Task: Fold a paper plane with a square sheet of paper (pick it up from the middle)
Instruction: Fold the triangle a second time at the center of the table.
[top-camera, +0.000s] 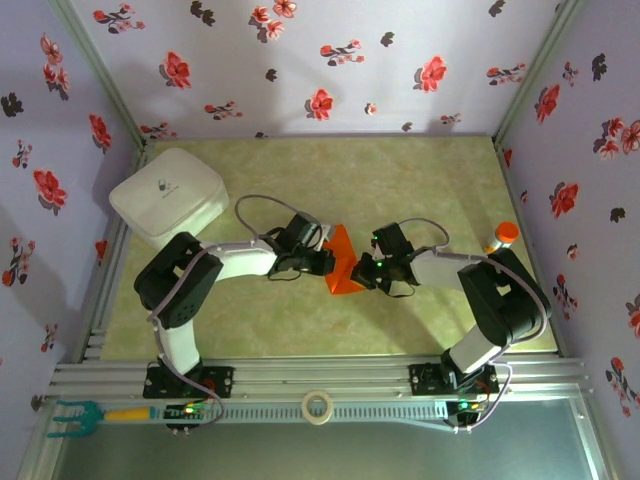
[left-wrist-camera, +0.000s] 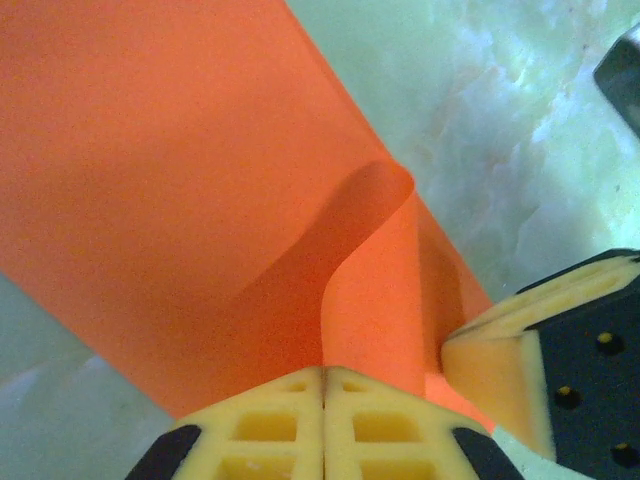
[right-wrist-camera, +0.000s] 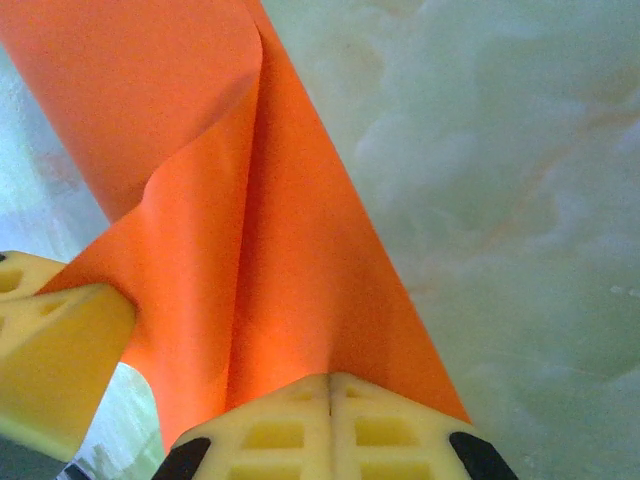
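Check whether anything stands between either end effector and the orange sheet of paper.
Nothing visible does. The left end effector and right end effector are both shut directly on the orange sheet of paper.

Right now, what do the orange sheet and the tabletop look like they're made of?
Orange sheet: thin matte paper; it curls and holds soft creases. Tabletop: probably marble-patterned laminate or vinyl, pale green veining with a slight sheen; real stone can't be ruled out.
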